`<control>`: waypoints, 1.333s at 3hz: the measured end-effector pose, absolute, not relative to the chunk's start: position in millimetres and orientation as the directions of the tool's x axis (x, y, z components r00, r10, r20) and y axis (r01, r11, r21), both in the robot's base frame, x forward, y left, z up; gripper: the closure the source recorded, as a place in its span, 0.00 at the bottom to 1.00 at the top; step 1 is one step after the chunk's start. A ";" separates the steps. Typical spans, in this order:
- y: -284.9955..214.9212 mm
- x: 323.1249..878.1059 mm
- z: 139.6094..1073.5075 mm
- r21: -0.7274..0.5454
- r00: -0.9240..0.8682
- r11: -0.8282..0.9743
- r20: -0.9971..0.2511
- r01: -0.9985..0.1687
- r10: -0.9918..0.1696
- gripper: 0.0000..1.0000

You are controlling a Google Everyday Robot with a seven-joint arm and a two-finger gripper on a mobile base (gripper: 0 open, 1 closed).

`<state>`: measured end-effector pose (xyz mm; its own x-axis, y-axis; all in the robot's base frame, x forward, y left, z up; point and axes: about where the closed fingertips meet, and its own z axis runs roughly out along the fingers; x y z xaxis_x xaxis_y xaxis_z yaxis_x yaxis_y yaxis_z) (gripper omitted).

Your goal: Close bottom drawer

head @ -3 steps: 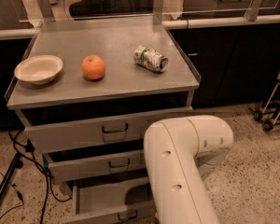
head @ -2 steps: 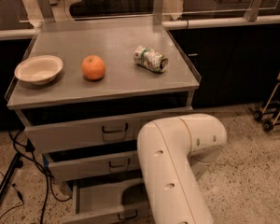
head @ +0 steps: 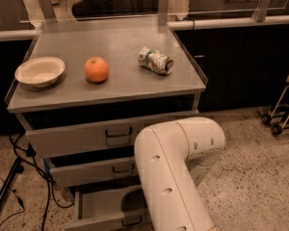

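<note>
Over the last second the thick white robot arm [head: 176,177] has slid to the left and now covers more of the cabinet's lower right. Nothing else has shifted.

At far left, black cables [head: 26,174] trail over the speckled floor beside the grey metal cabinet [head: 115,88]. On its top sit a cream shallow bowl [head: 40,71], then a round orange fruit [head: 96,69], then a crushed green-and-white can [head: 155,60] lying on its side, each well apart from the others. Below, the top drawer [head: 77,137] and the middle drawer [head: 89,171] each stand a little proud of the frame.

The bottom drawer [head: 101,205], a wide shallow grey metal tray, is pulled well out at the foot of the cabinet. What shows of its floor is bare, and its right part is hidden behind the arm. Its small dark pull handle [head: 131,221] sits on the plain front, just left of the arm.

The gripper is out of sight, behind the arm, so I cannot tell how far open it is or whether it holds anything.

The drawer looks stiff and light, likely to roll easily on its runners. No grasp seems needed: a flat push on the front panel near the handle should send it in squarely. At far right stands a wheeled frame [head: 285,105].
</note>
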<state>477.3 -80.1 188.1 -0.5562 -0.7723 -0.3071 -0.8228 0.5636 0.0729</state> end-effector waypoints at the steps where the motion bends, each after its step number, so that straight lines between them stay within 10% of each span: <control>1: -80.1 477.3 188.1 0.073 -0.556 0.564 -0.307 -0.823 -0.772 0.58; 4: -80.0 477.3 188.1 0.073 -0.556 0.564 -0.307 -0.823 -0.772 0.00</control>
